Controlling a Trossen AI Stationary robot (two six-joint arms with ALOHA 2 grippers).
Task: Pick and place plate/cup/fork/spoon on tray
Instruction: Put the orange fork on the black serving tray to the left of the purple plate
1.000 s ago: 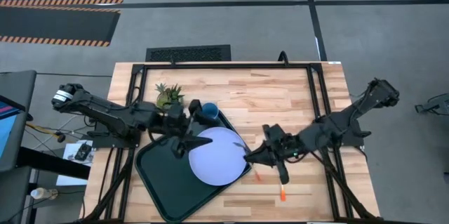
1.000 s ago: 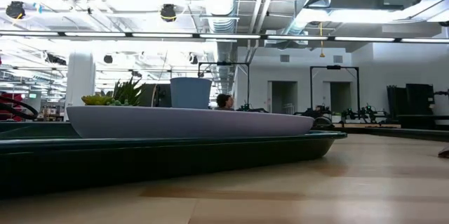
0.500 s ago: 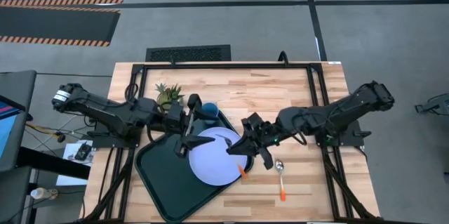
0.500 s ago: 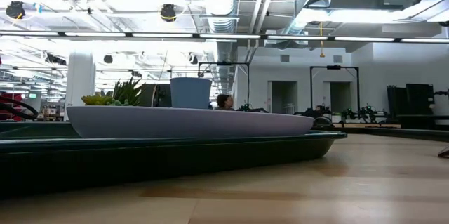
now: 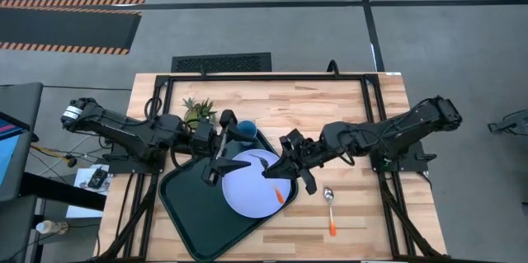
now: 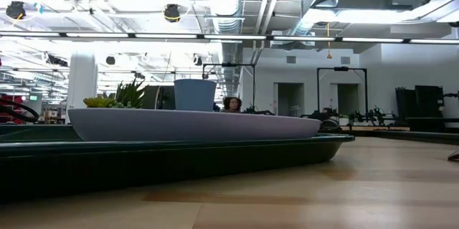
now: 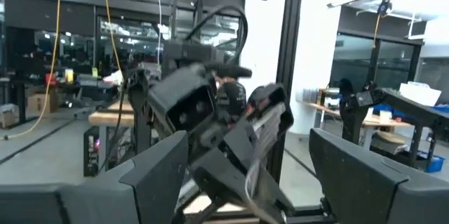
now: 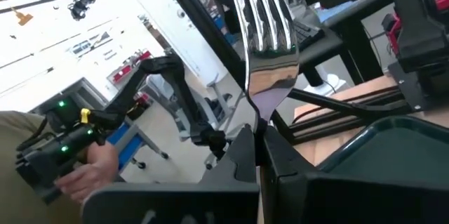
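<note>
Shifted slightly since half a second ago: right gripper (image 5: 279, 172) now further in over the plate (image 5: 254, 187), carrying the fork (image 8: 266, 38); orange handle tip (image 5: 280, 196) showing above the plate's right edge. Clamped on the fork neck in the right wrist view, tines pointing away from the fingers, silver and upright in that frame. Plate lying flat on the tray (image 5: 190, 213), toward the tray's right half, overhanging nothing visible. Cup (image 5: 245, 130) at the tray's far right corner, just beyond the plate; seen in the low view standing behind the plate (image 6: 186, 123) as a blue cylinder (image 6: 194, 94). Spoon (image 5: 329, 205) off the tray, on the bare table (image 5: 330, 106) to the right of the plate, bowl toward the plate side, orange handle end away. Left gripper (image 5: 221, 157) hovering over the tray's far edge, beside the cup and at the plate's left rim; fingers spread apart in the left wrist view, nothing between them. Small potted plant (image 5: 198, 112) on the table beyond the tray's far left corner. Person visible far back in the room in the low view (image 6: 232, 104).
</note>
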